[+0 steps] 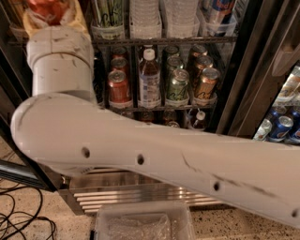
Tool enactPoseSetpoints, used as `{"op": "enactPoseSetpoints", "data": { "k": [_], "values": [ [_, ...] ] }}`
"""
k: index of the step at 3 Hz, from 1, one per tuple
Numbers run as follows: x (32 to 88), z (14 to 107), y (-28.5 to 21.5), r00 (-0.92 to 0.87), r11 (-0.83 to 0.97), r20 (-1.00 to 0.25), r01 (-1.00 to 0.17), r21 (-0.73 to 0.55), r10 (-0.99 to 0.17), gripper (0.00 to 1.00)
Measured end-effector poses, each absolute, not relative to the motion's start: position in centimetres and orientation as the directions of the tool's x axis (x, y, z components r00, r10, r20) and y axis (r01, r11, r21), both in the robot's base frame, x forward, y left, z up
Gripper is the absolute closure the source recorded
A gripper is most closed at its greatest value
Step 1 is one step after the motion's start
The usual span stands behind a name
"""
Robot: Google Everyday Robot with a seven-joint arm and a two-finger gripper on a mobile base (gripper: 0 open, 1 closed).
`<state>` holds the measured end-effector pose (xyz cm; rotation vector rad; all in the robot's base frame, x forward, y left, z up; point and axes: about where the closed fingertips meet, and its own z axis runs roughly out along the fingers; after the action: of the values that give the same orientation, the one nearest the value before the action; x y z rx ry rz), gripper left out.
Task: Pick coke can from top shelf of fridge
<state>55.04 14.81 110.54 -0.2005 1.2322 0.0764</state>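
My gripper (50, 18) is at the top left edge of the camera view, at the left end of the fridge's top shelf (187, 41). Its yellowish end sits around a blurred red thing (47, 7), which may be the coke can. The thing is cut off by the picture's edge. My white wrist link (58, 61) rises straight up to it. My long white arm link (164, 164) crosses the whole view below it. Cans and stacked clear cups in clear trays (108, 30) stand on the top shelf.
On the rack below stand red cans (119, 88), a clear bottle (149, 79), green cans (178, 84) and gold-brown cans (206, 86). Blue cans (280, 129) show at right behind the dark door frame (243, 70). A clear plastic bin (140, 225) and black cables (23, 220) lie on the floor.
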Motion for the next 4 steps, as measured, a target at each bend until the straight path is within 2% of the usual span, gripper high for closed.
{"op": "enactPoseSetpoints", "data": {
  "k": [1,3,4],
  "values": [
    [52.7,107.7,13.7,0.263,0.977,-0.964,-0.192,-0.097,-0.044,1.00],
    [50.8,105.1,9.7,0.215,0.966,-0.970,-0.207,-0.155,-0.110,1.00],
    [52.0,105.3,3.7,0.224,0.962,-0.963,-0.191,-0.197,-0.153,1.00]
  ]
}}
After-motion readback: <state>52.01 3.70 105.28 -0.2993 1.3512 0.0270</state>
